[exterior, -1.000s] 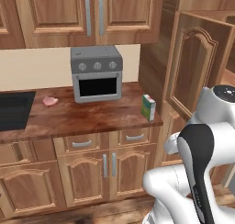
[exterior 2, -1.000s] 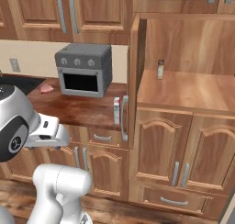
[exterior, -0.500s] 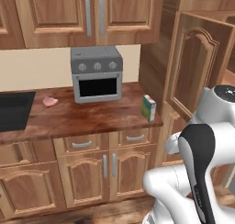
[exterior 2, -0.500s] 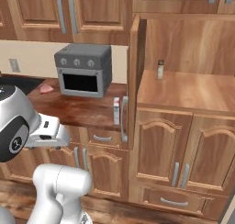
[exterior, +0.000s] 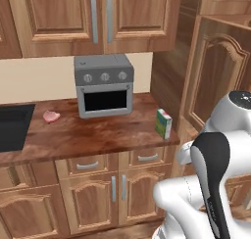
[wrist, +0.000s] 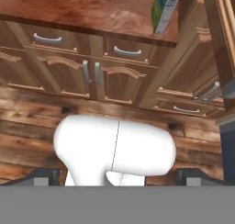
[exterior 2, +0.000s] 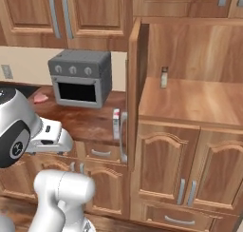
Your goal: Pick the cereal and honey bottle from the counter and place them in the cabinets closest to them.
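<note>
Open counter (exterior: 98, 135) around cereal (exterior: 163, 123)

Cereal (exterior: 163, 123) stands on counter (exterior: 98, 137), right of oven (exterior: 104, 84).

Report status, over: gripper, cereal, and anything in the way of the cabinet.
Gripper open, empty, low before the base cabinets. Cereal upright at the counter's right end, untouched. Tall cabinet door open beside it; nothing blocking the box.

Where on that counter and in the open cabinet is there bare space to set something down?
Bare counter runs in front of the toaster oven, between the pink lump and the cereal at the right end. The open cabinet's shelf is bare except a small bottle at its back.
</note>
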Tool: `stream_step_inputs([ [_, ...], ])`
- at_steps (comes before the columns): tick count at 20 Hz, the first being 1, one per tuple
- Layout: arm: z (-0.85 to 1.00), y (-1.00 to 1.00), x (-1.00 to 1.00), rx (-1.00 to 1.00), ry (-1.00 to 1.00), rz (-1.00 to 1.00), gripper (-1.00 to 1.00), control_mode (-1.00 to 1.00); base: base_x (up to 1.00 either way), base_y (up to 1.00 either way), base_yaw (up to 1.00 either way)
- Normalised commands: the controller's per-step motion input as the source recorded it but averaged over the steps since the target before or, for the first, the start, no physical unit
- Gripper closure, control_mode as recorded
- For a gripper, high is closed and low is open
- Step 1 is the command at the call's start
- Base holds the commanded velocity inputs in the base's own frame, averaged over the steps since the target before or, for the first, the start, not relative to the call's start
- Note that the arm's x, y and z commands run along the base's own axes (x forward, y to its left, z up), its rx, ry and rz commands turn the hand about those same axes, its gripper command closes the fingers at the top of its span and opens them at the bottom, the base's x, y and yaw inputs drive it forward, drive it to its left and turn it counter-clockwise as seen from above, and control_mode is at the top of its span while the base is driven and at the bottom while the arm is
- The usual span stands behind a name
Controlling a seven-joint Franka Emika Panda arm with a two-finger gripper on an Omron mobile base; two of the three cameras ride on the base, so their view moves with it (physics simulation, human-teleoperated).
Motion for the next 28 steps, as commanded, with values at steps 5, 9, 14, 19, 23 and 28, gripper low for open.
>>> stream_step_inputs([
  [5,0.00,0.00,0.00,0.00,0.00,0.00,-1.00,1.00,0.47,0.08,-0.03],
  [9,0.00,0.00,0.00,0.00,0.00,0.00,-1.00,1.00,0.47,0.08,-0.04],
  [14,0.00,0.00,0.00,0.00,0.00,0.00,-1.00,1.00,0.46,0.08,-0.05],
  [19,0.00,0.00,0.00,0.00,0.00,0.00,-1.00,1.00,0.43,0.06,-0.05],
  [23,0.00,0.00,0.00,0.00,0.00,0.00,-1.00,-1.00,0.12,0.06,-0.01],
  [28,0.00,0.00,0.00,0.00,0.00,0.00,-1.00,-1.00,0.00,0.00,0.00],
])
